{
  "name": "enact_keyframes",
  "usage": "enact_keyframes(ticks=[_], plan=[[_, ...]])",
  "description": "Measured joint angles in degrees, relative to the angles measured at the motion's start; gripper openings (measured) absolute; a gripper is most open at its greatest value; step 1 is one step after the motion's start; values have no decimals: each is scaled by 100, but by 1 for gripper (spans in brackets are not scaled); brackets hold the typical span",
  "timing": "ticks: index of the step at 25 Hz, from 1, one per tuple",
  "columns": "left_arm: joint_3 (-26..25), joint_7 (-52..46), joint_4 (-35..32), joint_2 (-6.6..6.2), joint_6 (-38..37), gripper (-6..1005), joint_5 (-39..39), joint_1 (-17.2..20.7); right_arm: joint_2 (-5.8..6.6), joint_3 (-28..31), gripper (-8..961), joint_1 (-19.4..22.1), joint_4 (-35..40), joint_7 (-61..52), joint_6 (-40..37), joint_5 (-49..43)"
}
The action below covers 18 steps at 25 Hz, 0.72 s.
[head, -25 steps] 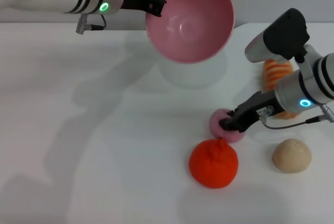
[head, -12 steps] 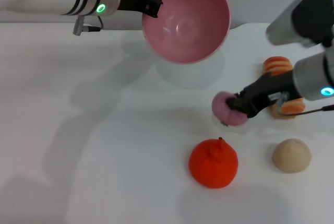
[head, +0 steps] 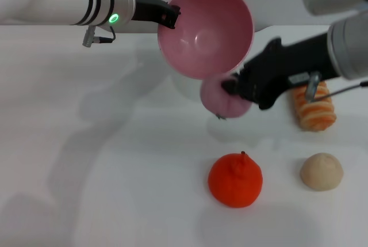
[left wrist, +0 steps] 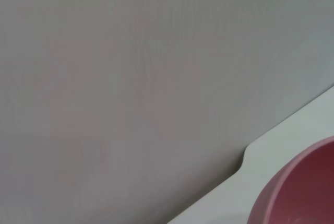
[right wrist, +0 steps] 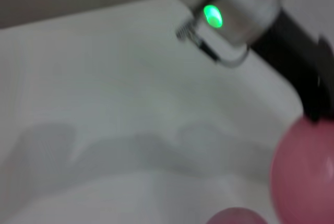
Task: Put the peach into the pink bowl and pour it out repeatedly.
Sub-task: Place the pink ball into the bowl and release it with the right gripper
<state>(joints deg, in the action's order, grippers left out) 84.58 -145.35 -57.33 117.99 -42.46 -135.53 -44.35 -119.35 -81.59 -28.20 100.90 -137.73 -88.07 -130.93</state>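
- The left gripper (head: 171,15) is reaching in from the upper left of the head view and its jaws are closing on the rim of the pink bowl (head: 205,30), holding it in the air in the upper middle of the frame.
- The bowl is tilting so that its opening is facing the camera, and nothing is lying inside it.
- The right gripper (head: 231,87) is coming in from the right side of the frame, with its jaws closed around the peach (head: 223,97), lifting it clear of the white surface (head: 115,160).
- The peach is hanging just below the lower rim of the bowl, in the middle of the frame; I cannot tell if the two are touching.
- An orange fruit (head: 235,179) is resting on the surface in the lower middle, and a beige ball (head: 321,171) is lying to the right of it.
- An orange and white striped object (head: 314,107) is lying at the right, partly behind the right arm.
- In the left wrist view, only a part of the bowl (left wrist: 300,190) is showing in the lower right corner.
- In the right wrist view, the bowl (right wrist: 302,174) is appearing at the lower right and the top of the peach (right wrist: 235,216) at the bottom edge.
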Motion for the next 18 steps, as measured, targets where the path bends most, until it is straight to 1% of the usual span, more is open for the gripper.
enact_keyframes(ticks=[3, 7, 11, 12, 18], plan=[[4, -6, 1, 1, -5, 108, 0, 3, 6, 130, 53, -28, 376, 3, -39, 49], [180, -33, 0, 25, -78, 109, 50, 14, 8, 351, 60, -27, 465, 66, 241, 48], [348, -113, -19, 39, -189, 110, 58, -28, 15, 491, 67, 17, 239, 228, 665, -2], [393, -147, -35, 43, -233, 110, 60, -51, 20, 516, 69, 36, 41, 326, 889, -8], [452, -185, -59, 49, -306, 111, 60, -68, 28, 496, 79, 21, -394, 509, 1216, -14]])
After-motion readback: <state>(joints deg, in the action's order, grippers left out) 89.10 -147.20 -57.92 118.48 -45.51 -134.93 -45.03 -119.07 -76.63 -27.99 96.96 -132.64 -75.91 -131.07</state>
